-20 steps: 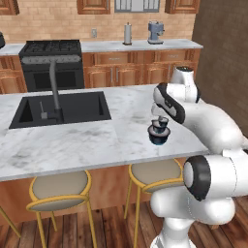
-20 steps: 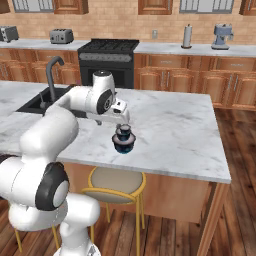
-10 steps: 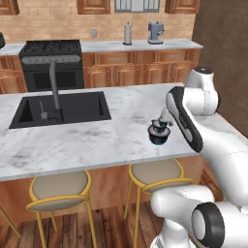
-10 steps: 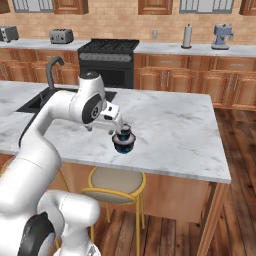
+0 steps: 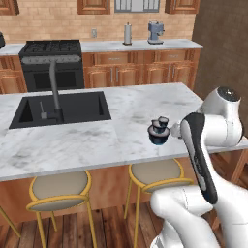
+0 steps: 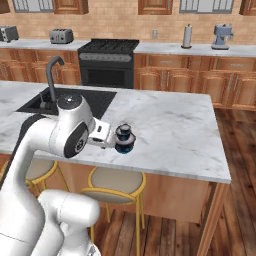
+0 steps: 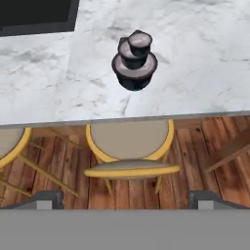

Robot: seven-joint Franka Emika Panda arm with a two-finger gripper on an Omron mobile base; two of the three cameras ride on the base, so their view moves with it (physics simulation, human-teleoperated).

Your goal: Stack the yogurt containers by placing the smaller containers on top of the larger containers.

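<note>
- Yogurt tub [image 7: 134, 72], the larger container, sits on the marble island counter [image 7: 205, 73] near its front edge, with one small cup on its pale lid and the other on top of that cup.
- Gripper [image 7: 125, 200]: jaws spread wide, nothing between them. In the hand view the two dark fingertips [image 7: 46, 199] stand far apart at the bottom, well back from the stack and off the counter edge.
- Small cup [image 7: 130, 51] rests flat on the tub lid; second small cup [image 7: 140, 42] sits on top of it.
- Left base view: same stack, tub [image 5: 159, 135] with the cups [image 5: 160, 123] on top, just beside the arm's white wrist.
- Right base view: tub [image 6: 124, 145] close to the front edge of the island, white wrist block just beside it on its left.
- Tub: squat, round, dark navy wall, pale pinkish top. Cups: round, dark, same pale tops, much narrower.
- Counter: white marble with grey veining, smooth, wood panel base beneath.
- Black rectangular sink [image 5: 63, 107] is recessed in the island, with a dark curved faucet [image 5: 54, 87] at its near rim.
- Stools [image 7: 130, 146]: round tan seats, yellow metal rims and legs, tucked under the overhang.
- Floor: reddish-brown wood planks.
- Back wall: tan brick, wood cabinets, black range [image 6: 110, 62], toaster [image 6: 62, 36], blue-grey coffee machine [image 6: 222, 36].
</note>
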